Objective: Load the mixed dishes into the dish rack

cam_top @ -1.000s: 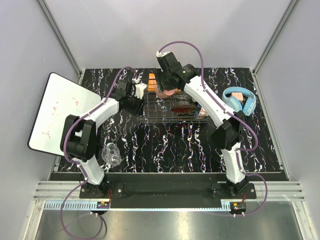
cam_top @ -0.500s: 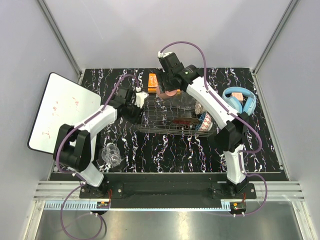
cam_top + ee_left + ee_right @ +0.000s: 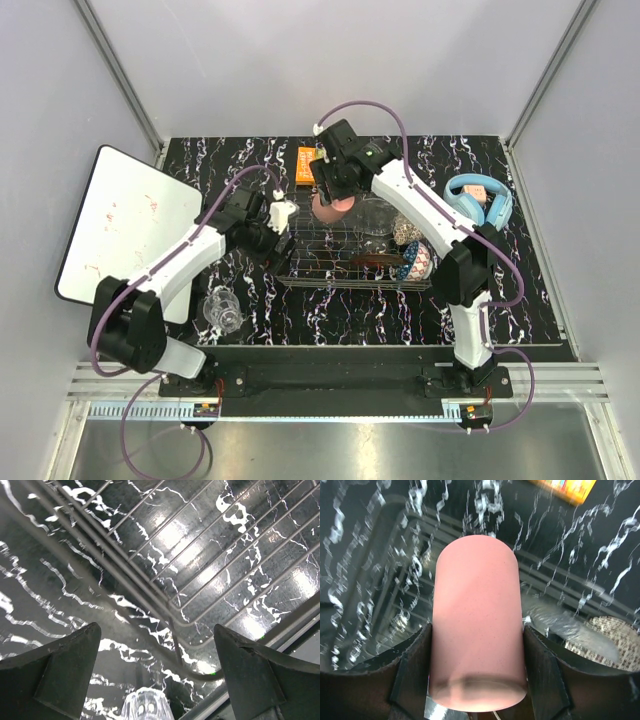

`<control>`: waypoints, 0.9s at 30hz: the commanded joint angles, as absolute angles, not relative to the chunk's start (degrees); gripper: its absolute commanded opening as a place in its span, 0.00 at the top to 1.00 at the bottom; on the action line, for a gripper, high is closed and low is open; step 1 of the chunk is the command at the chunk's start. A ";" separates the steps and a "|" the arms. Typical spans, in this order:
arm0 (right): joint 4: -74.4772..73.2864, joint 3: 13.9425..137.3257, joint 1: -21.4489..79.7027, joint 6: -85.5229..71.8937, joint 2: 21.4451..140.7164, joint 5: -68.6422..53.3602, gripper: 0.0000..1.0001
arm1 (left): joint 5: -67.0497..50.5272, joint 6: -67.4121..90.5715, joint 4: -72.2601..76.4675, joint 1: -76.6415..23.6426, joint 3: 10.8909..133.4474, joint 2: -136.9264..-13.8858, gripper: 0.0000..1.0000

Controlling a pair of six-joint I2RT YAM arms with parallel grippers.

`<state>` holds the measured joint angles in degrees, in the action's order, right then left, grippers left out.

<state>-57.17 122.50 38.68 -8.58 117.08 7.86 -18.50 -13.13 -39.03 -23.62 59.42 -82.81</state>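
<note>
No word, number or brand can be read in any view. The flat white rectangular board at the left edge of the black marbled surface carries a few faint red scribbles, perhaps handwriting, too pale and small to make out. The small orange box with a green edge, behind the silvery wire dish rack, bears coloured print, but it is only a blur.
</note>
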 commanded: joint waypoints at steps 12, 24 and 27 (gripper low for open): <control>-63.45 129.53 47.11 -4.83 123.03 9.32 1.00 | -22.76 -13.62 -44.47 -7.31 69.96 -71.28 0.01; -66.53 135.44 47.29 -4.22 132.53 10.72 1.00 | -27.41 -15.47 -44.74 1.13 67.06 -68.03 0.01; -67.32 137.10 47.29 -3.96 134.29 11.42 1.00 | -30.49 -15.29 -44.65 3.60 66.53 -68.38 0.01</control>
